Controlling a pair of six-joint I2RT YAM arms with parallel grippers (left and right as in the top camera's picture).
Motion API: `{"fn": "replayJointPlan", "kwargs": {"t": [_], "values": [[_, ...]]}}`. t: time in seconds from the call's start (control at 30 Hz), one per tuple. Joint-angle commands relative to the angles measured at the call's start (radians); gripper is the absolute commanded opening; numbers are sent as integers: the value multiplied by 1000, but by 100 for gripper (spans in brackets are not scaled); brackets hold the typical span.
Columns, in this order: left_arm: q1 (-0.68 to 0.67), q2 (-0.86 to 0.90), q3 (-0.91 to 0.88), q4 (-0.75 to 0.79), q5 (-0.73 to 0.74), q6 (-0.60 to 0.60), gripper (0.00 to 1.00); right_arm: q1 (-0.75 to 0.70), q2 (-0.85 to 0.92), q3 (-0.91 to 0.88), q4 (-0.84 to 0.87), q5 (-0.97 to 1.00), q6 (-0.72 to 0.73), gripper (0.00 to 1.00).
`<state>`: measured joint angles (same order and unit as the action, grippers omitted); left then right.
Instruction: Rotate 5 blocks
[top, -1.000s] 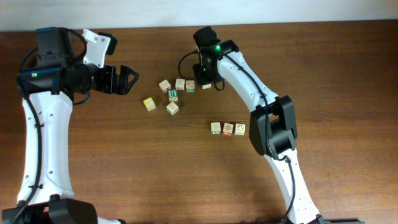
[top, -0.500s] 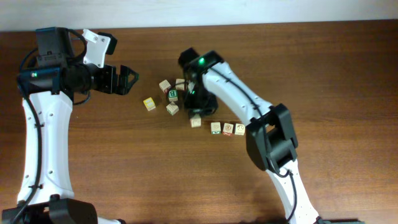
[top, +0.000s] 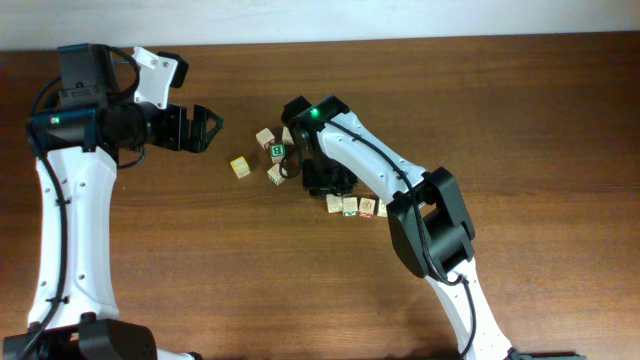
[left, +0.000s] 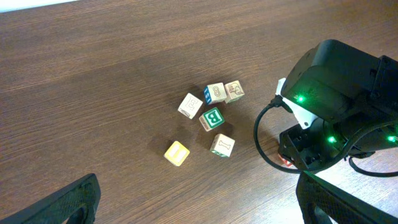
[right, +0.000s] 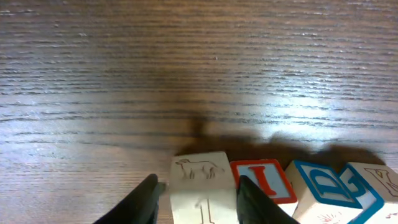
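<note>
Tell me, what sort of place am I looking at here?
Probably a robotics lab or test bench. A white left arm and right arm work over a wooden table, and little alphabet blocks lie on it, seemingly as practice pieces.

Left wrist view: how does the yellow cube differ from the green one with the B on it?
The yellow cube shows a yellow top with no clear letter; the green cube shows a white B on dark green. The yellow cube sits by itself, apart from the rest; the green cube sits close among neighbouring cubes. Both are small wooden cubes resting on the table, and neither is held.
</note>
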<state>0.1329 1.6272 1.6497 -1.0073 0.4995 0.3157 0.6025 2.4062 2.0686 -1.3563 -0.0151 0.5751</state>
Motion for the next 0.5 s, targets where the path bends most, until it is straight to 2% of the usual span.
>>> {"fn": "replayJointPlan", "kwargs": {"t": [0.0,0.07,0.2,0.27,0.47], "values": [[1,2,23,-1,17,15,99,7,-10,-11,-5,4,10,44],[1,2,23,-1,17,15,99,-6,-10,14,15,2,-20,45],[1,2,23,-1,16,15,99,-76,-10,178,106,27,-90,53],[1,2,23,-1,17,15,99,-100,-10,190,256,25,-96,58],[1,2,23,-1,17,15,99,-86,40,184,453,24,-97,61]]}}
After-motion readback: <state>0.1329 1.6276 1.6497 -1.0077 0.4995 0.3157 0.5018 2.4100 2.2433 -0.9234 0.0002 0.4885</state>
